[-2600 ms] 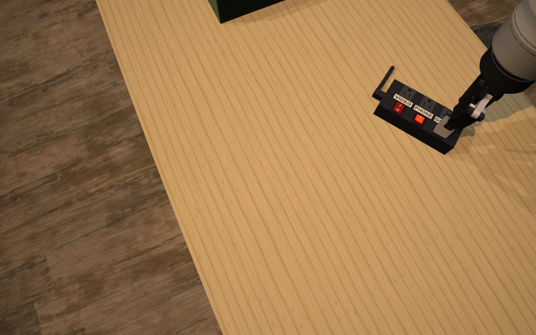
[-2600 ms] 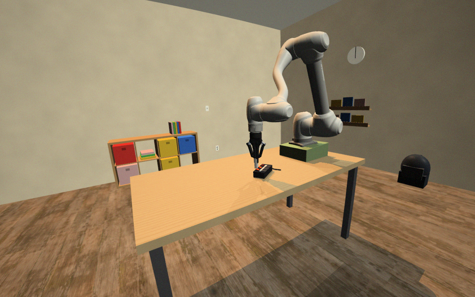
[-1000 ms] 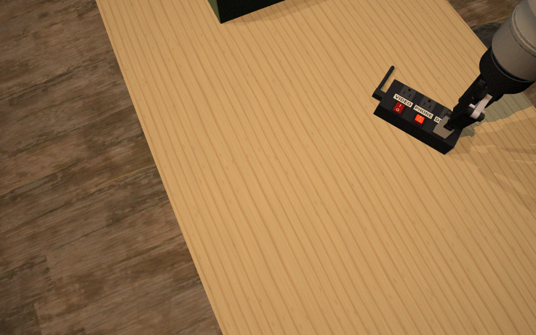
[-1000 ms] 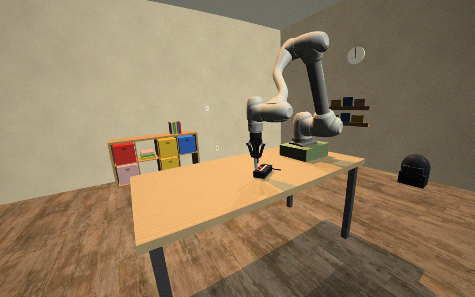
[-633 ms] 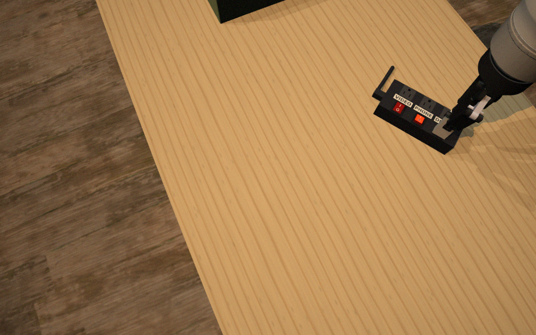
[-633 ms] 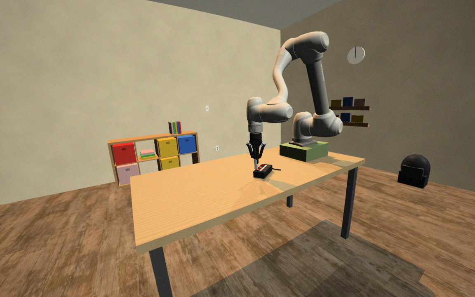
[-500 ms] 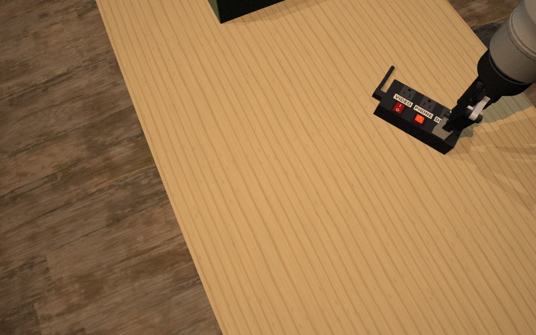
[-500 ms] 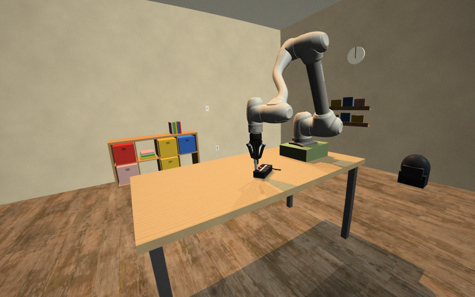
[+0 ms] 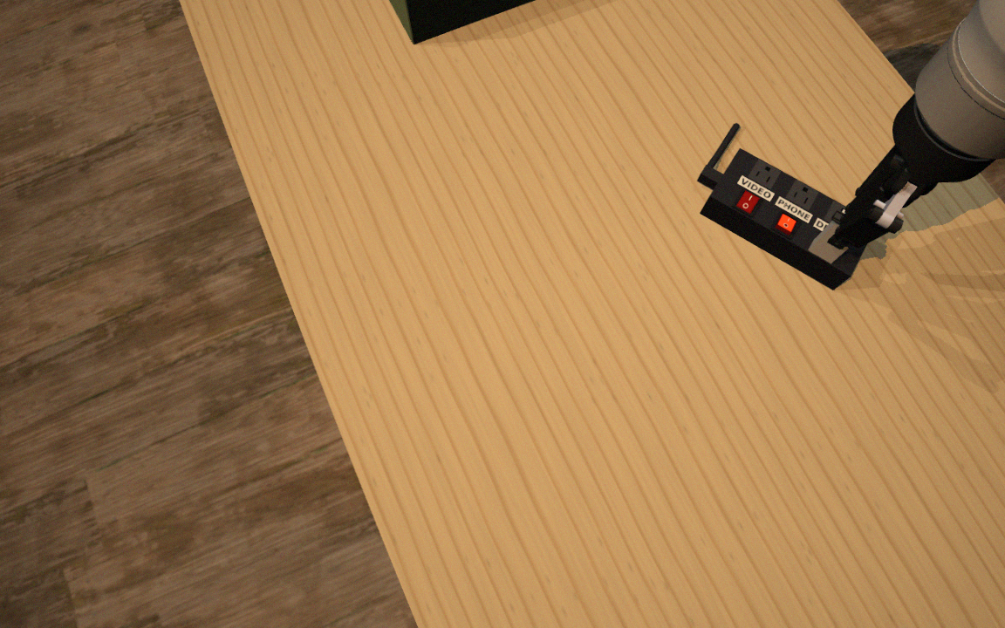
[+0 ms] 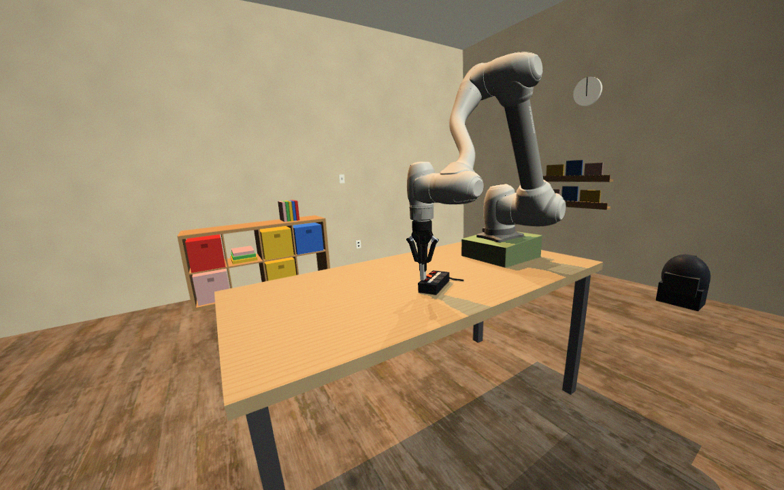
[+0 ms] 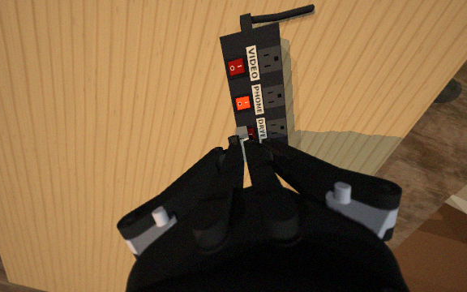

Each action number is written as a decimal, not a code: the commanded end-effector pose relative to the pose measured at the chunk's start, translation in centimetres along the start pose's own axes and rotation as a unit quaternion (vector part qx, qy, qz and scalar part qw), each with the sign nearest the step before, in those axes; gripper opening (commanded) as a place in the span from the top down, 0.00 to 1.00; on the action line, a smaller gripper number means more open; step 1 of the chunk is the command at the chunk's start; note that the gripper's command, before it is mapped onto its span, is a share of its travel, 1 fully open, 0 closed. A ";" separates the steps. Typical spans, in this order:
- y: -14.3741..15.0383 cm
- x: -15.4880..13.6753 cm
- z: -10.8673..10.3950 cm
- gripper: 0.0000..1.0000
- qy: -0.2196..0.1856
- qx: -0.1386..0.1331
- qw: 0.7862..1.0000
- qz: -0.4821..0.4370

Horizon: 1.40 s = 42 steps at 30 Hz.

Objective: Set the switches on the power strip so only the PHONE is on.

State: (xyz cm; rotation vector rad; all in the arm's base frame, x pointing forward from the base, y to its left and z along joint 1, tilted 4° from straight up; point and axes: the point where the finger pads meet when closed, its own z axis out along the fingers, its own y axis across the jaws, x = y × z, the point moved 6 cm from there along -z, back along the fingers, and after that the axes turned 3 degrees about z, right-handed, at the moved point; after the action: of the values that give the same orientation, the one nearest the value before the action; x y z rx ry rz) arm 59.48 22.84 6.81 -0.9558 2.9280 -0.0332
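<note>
Over by the far wall stands a low shelf unit (image 10: 251,226) with coloured boxes in its openings and a few books on top. In front of it is the wooden table (image 10: 297,329). Toward the table's far right part, near the right-hand long edge, the black power strip (image 9: 771,222) lies flat with its labelled face up, its stubby cord (image 9: 723,150) pointing toward the far end. Reading along the strip in the wrist view, the VIDEO switch (image 11: 236,67) is dark red, the PHONE switch (image 11: 242,103) glows bright orange-red, and the third switch (image 11: 250,132), whose label is half hidden by the fingers, shows only a sliver of dark red. The gripper (image 11: 243,143) comes straight down on that last end of the strip, its fingers clenched tight together with nothing between them, the tips (image 11: 242,134) right at the third switch; whether they press it or sit just off it I cannot tell. Behind the strip, at the far right corner of the table, the grey arm (image 10: 465,131) rises from a green block (image 10: 525,250), loops high and bends back down to the wrist. Further right, on the side wall, are a round clock (image 10: 587,91) and two small shelves (image 10: 589,178), and a dark rounded object (image 10: 682,281) sits on the floor.
</note>
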 end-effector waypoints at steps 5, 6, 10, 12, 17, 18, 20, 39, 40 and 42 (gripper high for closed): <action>0.0 0.0 0.0 1.00 0.000 0.000 1.000 0.000; 0.0 0.0 0.0 1.00 0.000 0.000 1.000 0.000; 0.0 0.0 0.0 1.00 0.000 0.000 1.000 0.000; 0.0 0.0 0.0 1.00 0.000 0.000 1.000 0.000; 0.0 0.0 -0.4 1.00 0.000 0.000 1.000 0.000; 0.0 0.0 -0.6 1.00 0.000 0.000 1.000 0.000; 0.0 0.0 -1.0 1.00 0.000 0.000 1.000 0.000; 0.0 0.0 -3.9 1.00 0.000 0.000 1.000 0.000; 0.0 0.0 -3.9 1.00 0.000 0.000 1.000 0.000; 0.0 0.0 -3.9 1.00 0.000 0.000 1.000 0.000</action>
State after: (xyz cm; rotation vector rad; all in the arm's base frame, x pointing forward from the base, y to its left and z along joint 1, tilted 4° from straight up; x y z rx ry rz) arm 59.20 22.85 10.70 -0.9559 2.9285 -0.0329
